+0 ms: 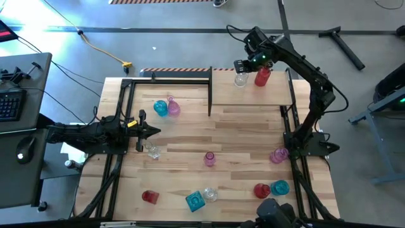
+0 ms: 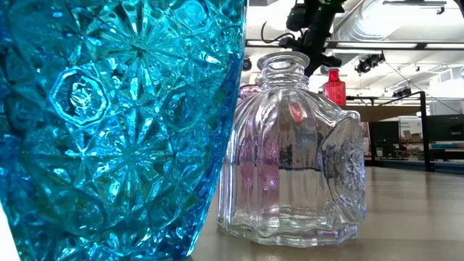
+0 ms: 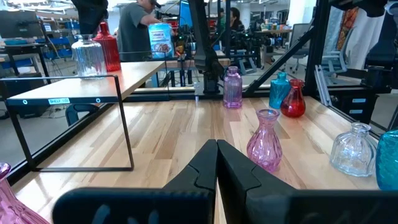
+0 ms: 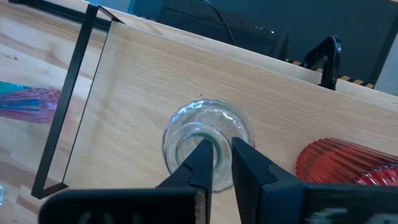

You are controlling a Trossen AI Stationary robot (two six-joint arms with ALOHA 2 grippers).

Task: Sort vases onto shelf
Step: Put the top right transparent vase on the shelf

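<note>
Right end effector is pinched nearly together on the rim of the clear ribbed glass vase, which stands on the light-wood shelf just beside a red ribbed glass vase, near the shelf's back edge. Shelf's front half is bare. Left end effector sits together over the wooden surface.

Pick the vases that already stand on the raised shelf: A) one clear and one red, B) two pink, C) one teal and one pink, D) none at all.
A: on the shelf a clear vase stands beside a red vase, with the right end effector closed on the clear one's rim.
</note>
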